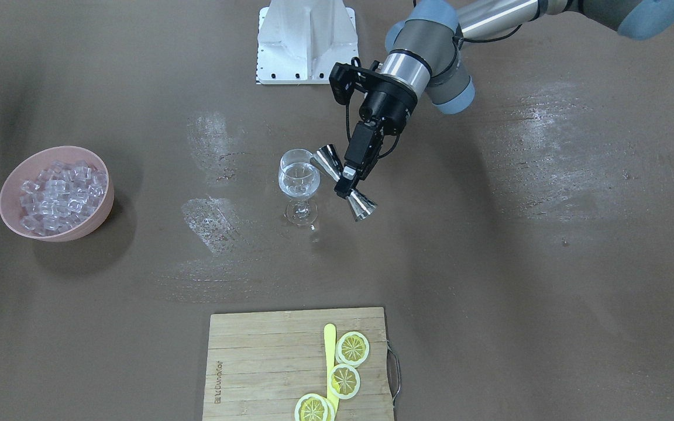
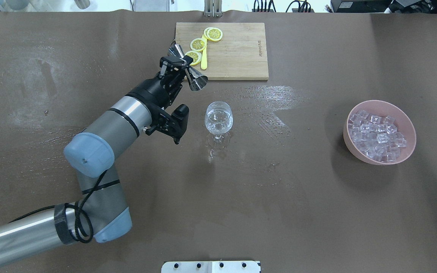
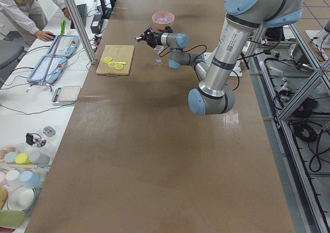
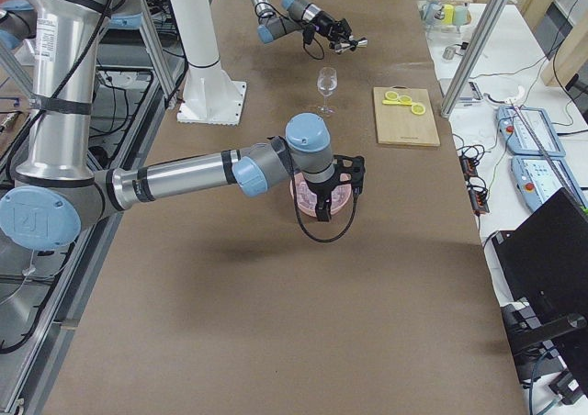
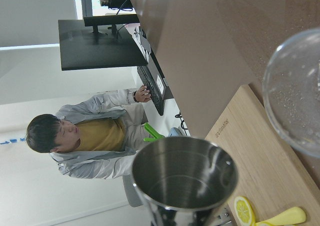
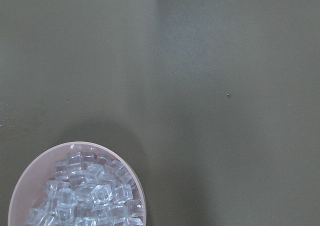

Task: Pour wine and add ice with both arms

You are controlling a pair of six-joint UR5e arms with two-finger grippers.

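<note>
Overhead exterior – left gripper (image 2: 183, 69) clamps a jigger (image 2: 198, 82) at its waist, tilted, just beside the glass (image 2: 218, 120). Wine (image 1: 297, 182) sits clear in the glass. Ice (image 2: 377, 137) fills a pink bowl (image 2: 346, 133) – right gripper (image 4: 322, 215) hangs above it; I cannot tell how its jaws stand.

Mirror-polished, smooth steel double-cone jigger (image 1: 363, 206). Clear, glossy stemmed wine glass (image 1: 298, 175). Small, transparent, glossy ice cubes (image 1: 59, 196) in a matt pale-pink round bowl (image 1: 79, 232), plastic by its look, at nine o'clock from the glass. Pale slatted wooden cutting board (image 1: 261, 351) at six o'clock, visible grain. Matt brown table covering (image 1: 518, 280), wet-shiny in patches.
</note>
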